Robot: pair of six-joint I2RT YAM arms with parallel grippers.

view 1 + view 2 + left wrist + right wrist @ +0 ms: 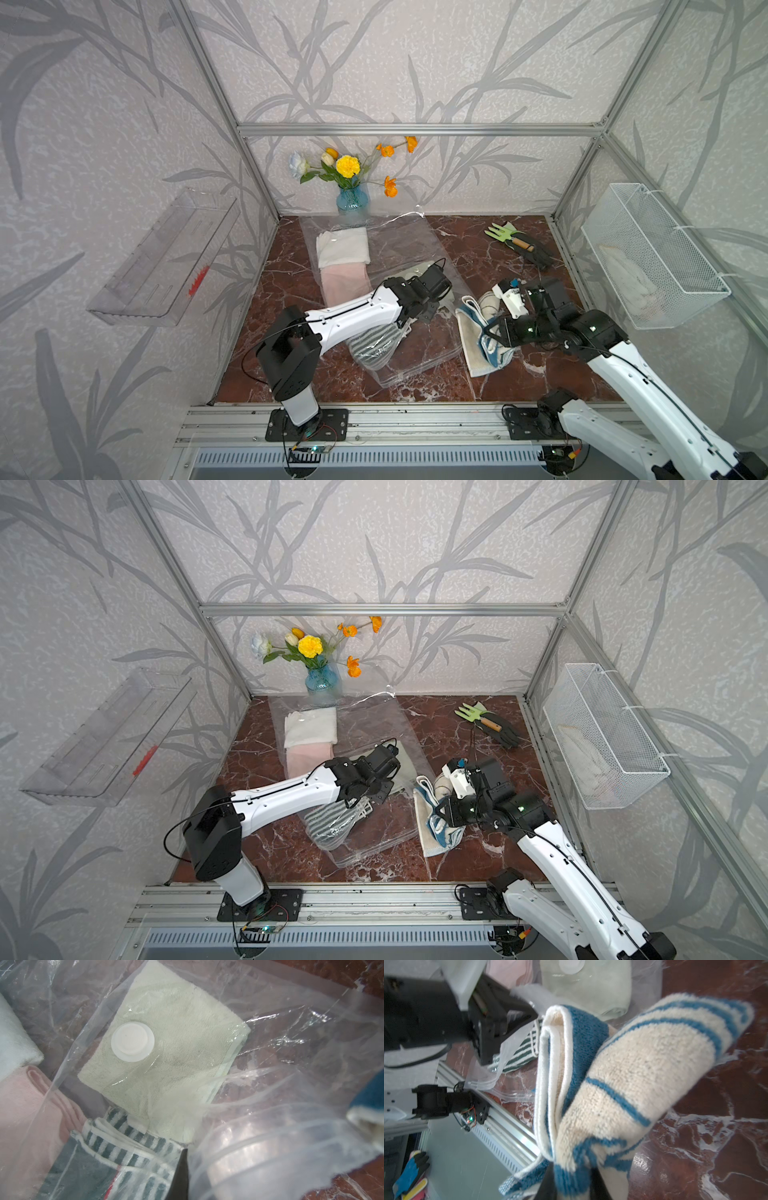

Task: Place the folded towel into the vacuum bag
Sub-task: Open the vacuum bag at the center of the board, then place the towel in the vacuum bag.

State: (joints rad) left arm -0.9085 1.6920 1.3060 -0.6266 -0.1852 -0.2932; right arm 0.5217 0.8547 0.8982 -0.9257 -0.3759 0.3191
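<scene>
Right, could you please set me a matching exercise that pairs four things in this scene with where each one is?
Things:
1. cream folded towel with blue stripes
2. pale green towel
3. blue glass vase
4. light green garden fork

Places:
A. on a black glove, back right of the marble table
B. pinched in the right gripper
C. against the back wall
D. under the round white valve cap of the clear plastic vacuum bag

Pairs: 1-B; 2-D; 3-C; 4-A
</scene>
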